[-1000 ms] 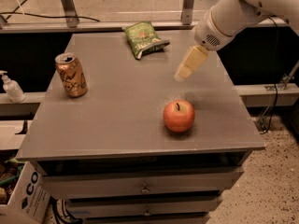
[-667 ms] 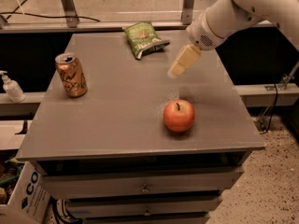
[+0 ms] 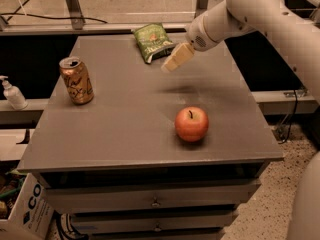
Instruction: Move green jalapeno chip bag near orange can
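The green jalapeno chip bag [image 3: 155,41] lies flat at the far middle of the grey table [image 3: 125,129]. The orange can [image 3: 76,80] stands upright near the table's left edge, well apart from the bag. My gripper [image 3: 172,61] hangs above the table just right of and in front of the bag, with its pale fingers pointing down-left toward it. It holds nothing that I can see.
A red-orange apple [image 3: 191,124] sits on the table's front right. A white pump bottle [image 3: 12,94] stands on a ledge left of the table. A cardboard box [image 3: 22,211] sits on the floor at lower left. Drawers run below the tabletop.
My gripper has moved left and toward the far side, closing in on the chip bag. The bag, can and apple have not moved.
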Controlling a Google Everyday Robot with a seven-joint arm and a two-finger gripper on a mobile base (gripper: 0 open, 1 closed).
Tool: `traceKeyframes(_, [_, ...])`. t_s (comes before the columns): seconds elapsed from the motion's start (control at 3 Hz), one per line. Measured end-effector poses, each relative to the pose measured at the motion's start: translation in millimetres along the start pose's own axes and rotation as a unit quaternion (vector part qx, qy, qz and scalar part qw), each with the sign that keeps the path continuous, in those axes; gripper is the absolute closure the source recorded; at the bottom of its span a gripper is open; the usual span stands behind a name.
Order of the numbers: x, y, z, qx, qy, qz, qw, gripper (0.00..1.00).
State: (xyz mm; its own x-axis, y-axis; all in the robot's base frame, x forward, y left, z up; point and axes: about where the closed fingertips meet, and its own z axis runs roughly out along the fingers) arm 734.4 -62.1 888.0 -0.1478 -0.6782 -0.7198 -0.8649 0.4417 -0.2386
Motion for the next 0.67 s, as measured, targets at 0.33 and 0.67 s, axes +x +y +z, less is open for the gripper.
traceKeyframes(0.33, [-5.6,-20.4,30.5,0.014,-0.013,0.020,0.9996,0.00])
traceKeyframes(0.67, [-7.4,-39.8,58.9,0.027,-0.014,0.034,0.9989,0.00])
